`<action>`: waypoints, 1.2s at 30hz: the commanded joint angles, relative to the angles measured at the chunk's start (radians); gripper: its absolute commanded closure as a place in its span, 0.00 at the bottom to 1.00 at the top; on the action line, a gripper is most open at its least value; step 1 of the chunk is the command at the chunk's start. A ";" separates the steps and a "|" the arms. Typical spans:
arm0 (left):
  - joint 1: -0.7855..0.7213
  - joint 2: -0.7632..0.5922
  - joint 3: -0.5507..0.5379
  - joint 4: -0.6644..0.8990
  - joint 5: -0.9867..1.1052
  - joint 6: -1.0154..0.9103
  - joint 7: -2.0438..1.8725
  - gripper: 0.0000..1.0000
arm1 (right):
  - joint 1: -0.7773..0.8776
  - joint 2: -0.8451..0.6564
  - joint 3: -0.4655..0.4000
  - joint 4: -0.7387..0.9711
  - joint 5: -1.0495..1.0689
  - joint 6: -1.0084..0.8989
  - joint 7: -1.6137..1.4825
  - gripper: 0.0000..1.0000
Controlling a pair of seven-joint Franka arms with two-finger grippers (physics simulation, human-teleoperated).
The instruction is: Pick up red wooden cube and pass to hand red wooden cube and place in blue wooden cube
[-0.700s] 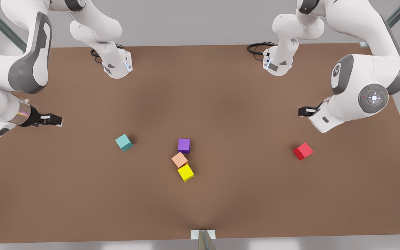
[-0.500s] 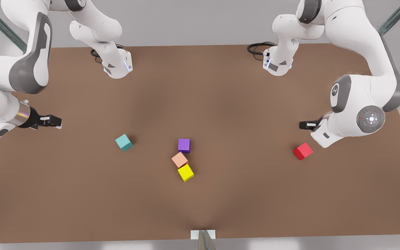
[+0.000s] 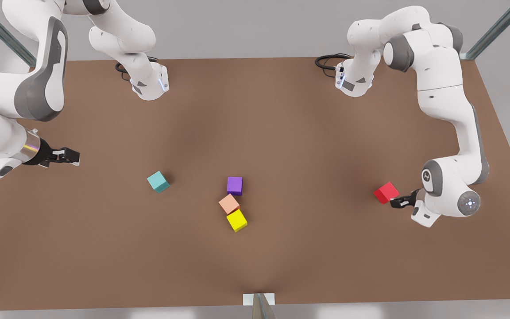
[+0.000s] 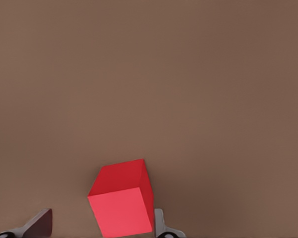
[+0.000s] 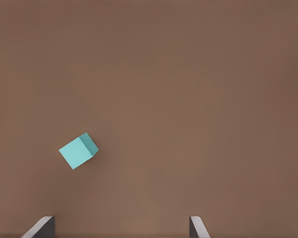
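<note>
The desk (image 3: pixel 281 133) was a flat brown board with a pale grey floor around it, and grey metal bars (image 3: pixel 494 26) stood at the far corners. The red wooden cube (image 3: pixel 386 192) sat on the desk toward the front view's right. It was a cube, so no side was longer, and it was turned so one corner pointed at the camera. The left gripper (image 3: pixel 397 202) was low beside it, with its fingers (image 4: pixel 161 225) spread apart on both sides of the cube and not squeezing it. The blue wooden cube (image 3: pixel 158 181) sat well apart, toward the front view's left, also turned a bit. The right gripper (image 3: pixel 74 155) waited above the desk near that side, fingers (image 5: pixel 43 225) apart and empty. A purple cube (image 3: pixel 234 185), an orange cube (image 3: pixel 229 204) and a yellow cube (image 3: pixel 237 220) sat close together in the middle.
</note>
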 commanded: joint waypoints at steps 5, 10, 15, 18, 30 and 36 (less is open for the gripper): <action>-0.006 -0.021 0.002 -0.112 -0.081 0.195 -0.125 0.00 | -0.001 -0.001 0.000 0.000 0.000 0.002 -0.017 0.00; -0.006 -0.026 0.002 -0.178 -0.081 0.215 -0.127 0.00 | 0.001 -0.001 0.000 0.000 0.000 0.002 -0.017 0.00; -0.008 -0.026 0.003 -0.204 -0.080 0.215 -0.210 0.00 | 0.001 0.004 0.000 0.000 0.000 0.000 -0.017 0.00; -0.008 -0.018 0.002 -0.211 -0.081 0.216 -0.211 0.00 | -0.001 0.004 0.000 0.000 0.000 0.000 -0.017 0.00; -0.017 0.007 -0.003 -0.267 -0.083 0.310 -0.210 0.22 | 0.001 0.004 0.000 -0.006 0.000 0.000 -0.017 0.00; 0.006 -0.016 -0.090 -0.129 -0.164 0.147 -0.213 0.35 | 0.020 0.056 0.007 0.028 0.067 0.003 -0.023 0.00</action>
